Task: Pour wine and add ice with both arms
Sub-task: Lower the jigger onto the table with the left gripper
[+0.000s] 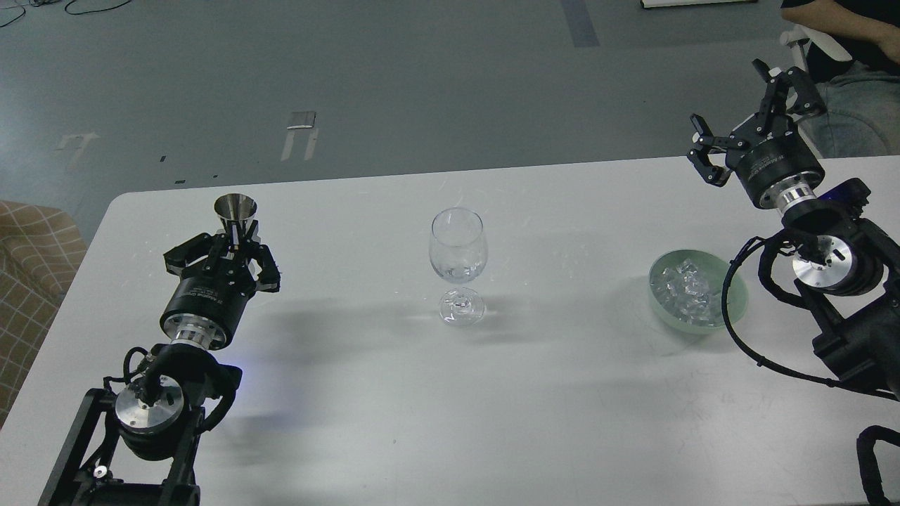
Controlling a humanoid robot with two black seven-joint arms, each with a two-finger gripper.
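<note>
White counter (394, 393) carries everything, with the wine glass (458, 263) standing upright near its middle as the landmark. Left of the glass, the left claw (232, 246) is closed around the stem of a small steel conical cup (235, 211), which stands upright. Right of the glass and farther back, the right claw (749, 119) hangs above the counter with its fingers spread and empty. Nearer the glass on that side sits a pale green bowl (731, 309) holding the ice (685, 288).
</note>
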